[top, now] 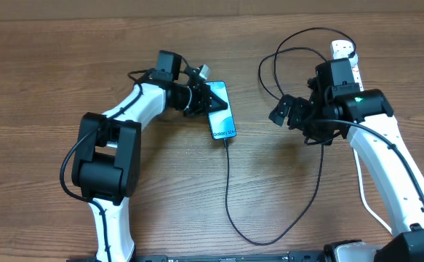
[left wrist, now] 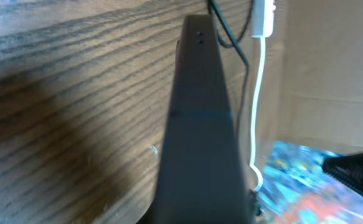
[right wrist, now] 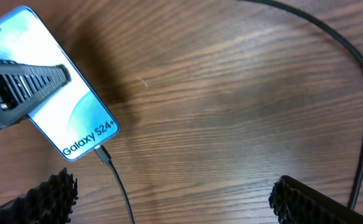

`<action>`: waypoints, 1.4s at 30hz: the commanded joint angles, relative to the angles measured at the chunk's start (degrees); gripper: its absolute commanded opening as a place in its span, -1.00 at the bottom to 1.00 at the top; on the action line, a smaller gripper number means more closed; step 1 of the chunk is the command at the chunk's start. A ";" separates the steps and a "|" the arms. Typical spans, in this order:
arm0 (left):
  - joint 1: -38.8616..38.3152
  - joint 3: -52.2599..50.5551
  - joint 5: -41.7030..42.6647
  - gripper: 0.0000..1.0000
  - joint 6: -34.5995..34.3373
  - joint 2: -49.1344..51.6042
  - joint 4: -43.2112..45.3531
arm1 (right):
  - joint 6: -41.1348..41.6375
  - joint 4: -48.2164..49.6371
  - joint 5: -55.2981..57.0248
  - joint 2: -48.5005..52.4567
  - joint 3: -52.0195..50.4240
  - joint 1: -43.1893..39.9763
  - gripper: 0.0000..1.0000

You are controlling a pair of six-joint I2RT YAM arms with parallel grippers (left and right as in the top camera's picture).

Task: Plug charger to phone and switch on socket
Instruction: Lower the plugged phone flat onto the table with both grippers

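Wood-grain desk (top: 161, 189) lies under everything. Above it the phone (top: 222, 118) is held at top centre, screen up. Its long axis runs far-to-near with a slight tilt, and the white-text end points at the near edge. Across the far half of the screen lies the left claw (top: 201, 98), fingers together, clamped on the phone; one ribbed finger (right wrist: 25, 79) covers part of the screen in the right wrist view. The charger (top: 228, 182) has its tip seated in the phone's near short edge. The cable runs toward the near edge, loops right, climbs under the right arm and curls up to the socket (top: 342, 49). That sits by the far right edge, half hidden behind the right arm. To the right of the phone, well apart from it, the right claw (top: 287, 113) has its jaws wide apart and holds nothing. Bare wood shows between the phone and the right claw, and more at far left.
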 commanded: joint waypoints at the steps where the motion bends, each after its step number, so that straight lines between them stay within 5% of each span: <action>1: -0.63 0.46 -7.56 -0.92 -1.66 0.07 0.63 | -0.46 0.33 0.83 0.22 -1.49 -0.09 1.00; 5: -1.51 0.46 -13.16 -0.92 -3.17 0.63 1.18 | -0.46 0.68 0.81 0.26 -2.21 -0.09 1.00; 19: -2.40 0.46 -4.66 -0.92 -8.92 3.85 7.50 | -0.46 0.87 0.81 0.28 -2.27 -0.09 1.00; 31: -2.25 0.46 -8.31 -0.90 -8.87 7.85 5.77 | -0.46 0.39 0.81 0.26 -2.27 -0.09 1.00; 42: -1.81 0.46 -13.07 -0.71 -8.68 8.90 3.80 | -0.44 0.39 0.81 0.26 -2.27 -0.09 1.00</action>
